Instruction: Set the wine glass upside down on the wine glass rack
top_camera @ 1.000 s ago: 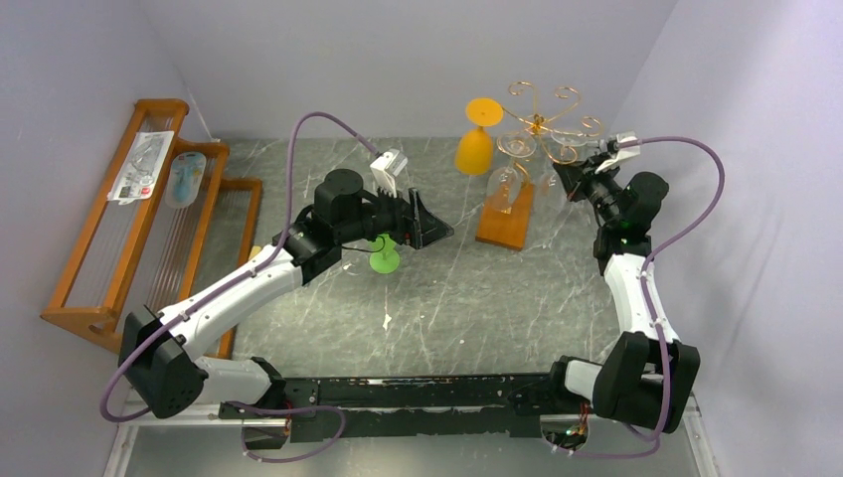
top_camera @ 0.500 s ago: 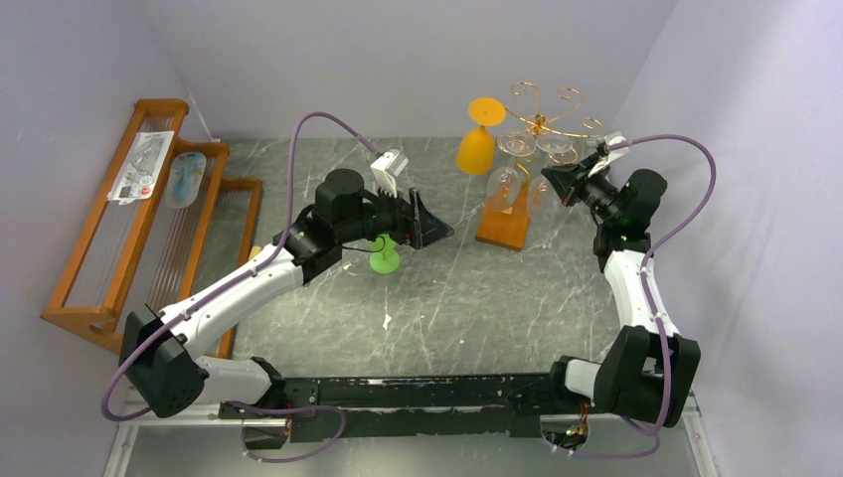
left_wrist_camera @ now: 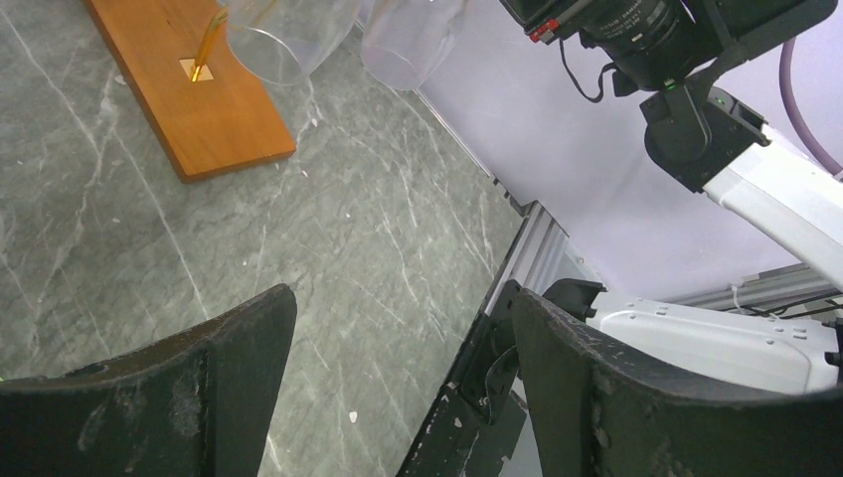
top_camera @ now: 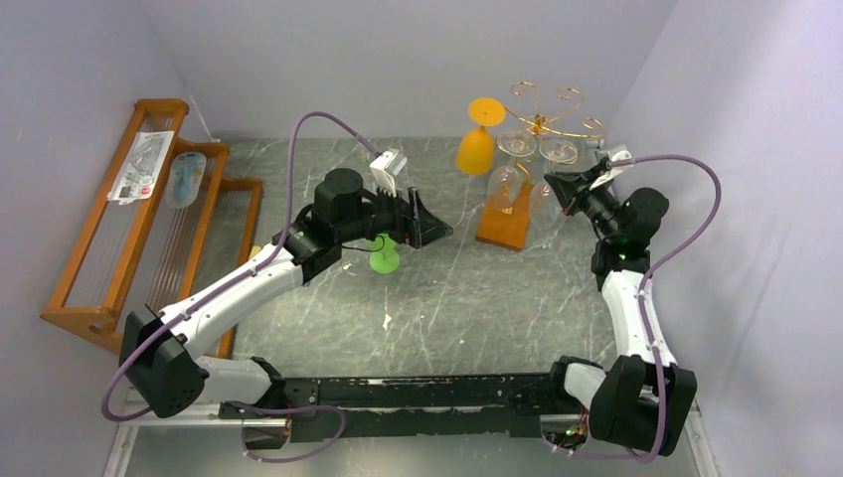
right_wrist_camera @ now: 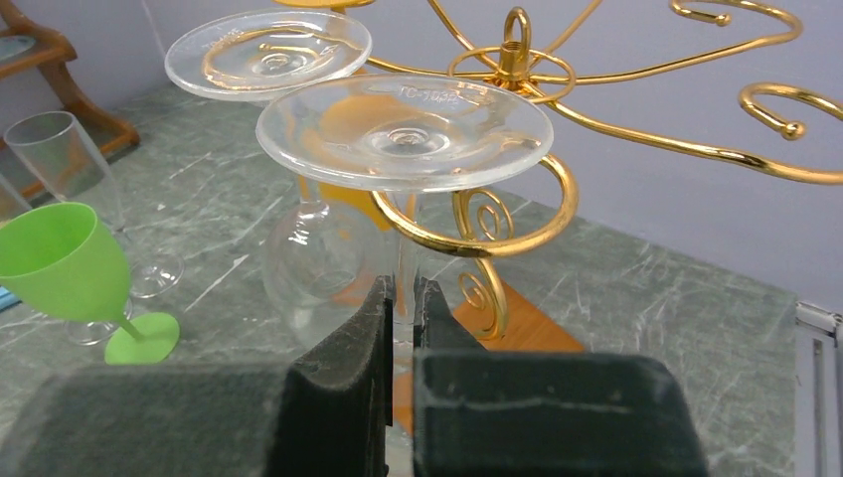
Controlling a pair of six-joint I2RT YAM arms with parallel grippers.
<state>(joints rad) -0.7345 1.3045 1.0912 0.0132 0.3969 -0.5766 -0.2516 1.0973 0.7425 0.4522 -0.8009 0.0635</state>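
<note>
Right pincer (right_wrist_camera: pixel 403 298) is pinching the stem of the upside-down wine glass (right_wrist_camera: pixel 403 129), its foot just over a gold curl of the rack (right_wrist_camera: pixel 636 124). I'd settle the foot flat on that curl, let go slowly, then back straight out.

You have bright, even, diffuse light; shadows on the bench (top_camera: pixel 467 298) are soft and faint. Your overhead view is sharp. Both wrist views blur their own fingers (left_wrist_camera: pixel 616 397) up close, and the foot of the wine glass (right_wrist_camera: pixel 403 129) carries small highlights.
</note>
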